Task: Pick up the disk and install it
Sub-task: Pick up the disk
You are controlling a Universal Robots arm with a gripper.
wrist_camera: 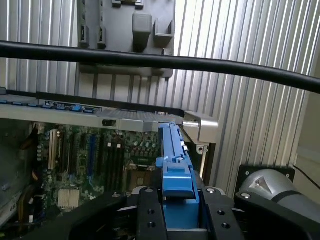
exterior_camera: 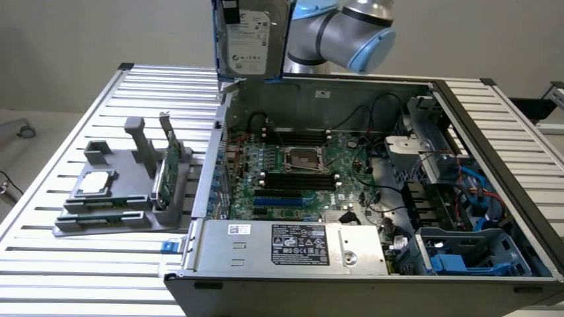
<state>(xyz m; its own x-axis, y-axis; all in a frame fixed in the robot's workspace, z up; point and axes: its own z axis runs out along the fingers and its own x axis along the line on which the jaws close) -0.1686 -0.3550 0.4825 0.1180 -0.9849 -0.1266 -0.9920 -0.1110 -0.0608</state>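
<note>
**A:** Where is the disk [exterior_camera: 250,39]?

**B:** Between the fingers [wrist_camera: 149,212]. They are closed on its blue frame [wrist_camera: 176,165], one on each side, with no gap that I can see. The disk hangs upright from them, reaching down toward a back corner of the open computer case [exterior_camera: 493,125], and touches nothing else.

**A:** Why hold it by the frame?

**B:** That's my guess only: it keeps the fingers off the metal body and the label, and an upright hold leaves the long edges free. The motherboard [exterior_camera: 300,165] lies well below the fingers.

**A:** And the other parts?

**B:** The grey holder [exterior_camera: 115,211] sits on the slatted worktop [exterior_camera: 53,264], well apart from the fingers. It carries a small silver chip [exterior_camera: 95,183] and a green card [exterior_camera: 168,168], both untouched.

**A:** What is hard to make out?

**B:** The exterior view cuts off the disk's upper end, so I cannot say how far along the frame the grip sits. The wrist view meets the disk edge-on, so its metal face is hidden. A black cable [wrist_camera: 150,59] also crosses in front of the holder there. The bays with blue fittings [exterior_camera: 467,257] lie at the case corner farthest from the fingers. I cannot tell which slot is free.
</note>
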